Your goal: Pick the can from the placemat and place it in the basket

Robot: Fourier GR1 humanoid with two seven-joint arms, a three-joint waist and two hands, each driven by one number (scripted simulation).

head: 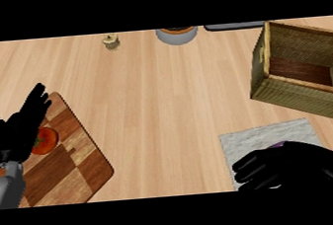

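Note:
A grey placemat point(263, 137) lies at the lower right of the counter. My right hand point(294, 166) covers its lower part, fingers curled over a purple can point(276, 145), of which only a small sliver shows above the knuckles. The woven basket point(300, 96) with a dark wooden floor stands open at the right, just beyond the placemat. My left hand point(17, 127) rests at the left edge, fingers straight and pointing up, holding nothing.
A checkered wooden cutting board point(75, 163) lies at the lower left with a tomato point(46, 140) on it, partly behind my left hand. At the far edge stand a small jar point(110, 40), a grey pot point(177, 35) and a dark flat object point(232, 25).

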